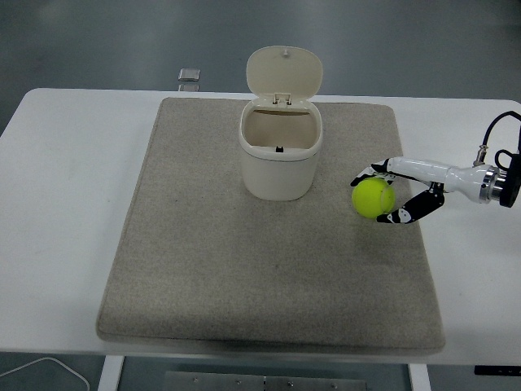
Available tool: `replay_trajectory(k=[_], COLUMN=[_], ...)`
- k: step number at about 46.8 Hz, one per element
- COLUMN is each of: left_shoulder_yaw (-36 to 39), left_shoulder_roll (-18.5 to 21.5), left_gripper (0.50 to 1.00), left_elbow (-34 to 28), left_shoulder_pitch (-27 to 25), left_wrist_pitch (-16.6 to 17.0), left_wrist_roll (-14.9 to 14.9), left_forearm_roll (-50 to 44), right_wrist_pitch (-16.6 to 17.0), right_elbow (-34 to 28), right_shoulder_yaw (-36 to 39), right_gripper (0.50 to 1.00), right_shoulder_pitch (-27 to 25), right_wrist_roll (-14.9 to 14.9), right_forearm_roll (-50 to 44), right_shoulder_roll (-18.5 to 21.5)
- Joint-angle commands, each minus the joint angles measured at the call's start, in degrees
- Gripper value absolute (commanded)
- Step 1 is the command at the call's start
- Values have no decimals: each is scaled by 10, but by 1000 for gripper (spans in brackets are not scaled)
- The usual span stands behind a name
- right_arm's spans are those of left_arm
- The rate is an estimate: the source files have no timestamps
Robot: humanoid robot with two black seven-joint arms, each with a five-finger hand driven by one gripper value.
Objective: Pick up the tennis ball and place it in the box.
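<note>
Right hand (392,194) clamped on the tennis ball (374,199), right of the open box (278,159)

The ball is held just above the grey mat (244,269) over the tabletop (73,179) — fingers above, thumb below. It is likely light, springy and fuzzy, so grippy; being round, it has no long axis or heading — take it across its widest part.

Grey mat (244,269) on white table (73,187) (floor beyond)

One tennis ball (374,199) and one open-lidded box (278,159). One mat (203,269) on one counter (65,212). One robot hand (396,194) at the frame's right.
</note>
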Motion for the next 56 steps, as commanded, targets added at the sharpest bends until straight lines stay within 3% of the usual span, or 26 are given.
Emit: replay_trajectory(k=[1, 16, 23, 28, 47, 56], left_shoulder_yaw=[0, 0, 0, 0, 0, 0], left_shoulder_roll=[0, 0, 0, 0, 0, 0], left_gripper=[992, 992, 992, 992, 990, 990], left_elbow=[0, 0, 0, 0, 0, 0], left_shoulder_pitch=[0, 0, 0, 0, 0, 0], left_wrist_pitch=[0, 0, 0, 0, 0, 0], left_wrist_roll=[0, 0, 0, 0, 0, 0], left_forearm_roll=[0, 0, 0, 0, 0, 0], right_wrist_pitch=[2, 32, 60, 68, 63, 58], right_elbow=[2, 23, 22, 19, -15, -32], right_shoulder_yaw=[1, 1, 1, 1, -1, -2], right_gripper=[500, 500, 500, 500, 500, 500], right_shoulder_pitch=[17, 105, 145, 162, 176, 180], right_wrist_roll=[6, 19, 17, 16, 6, -25], right_forearm_roll=[3, 39, 70, 74, 76, 76], right_shoulder_roll=[-10, -14, -6, 23, 90, 118])
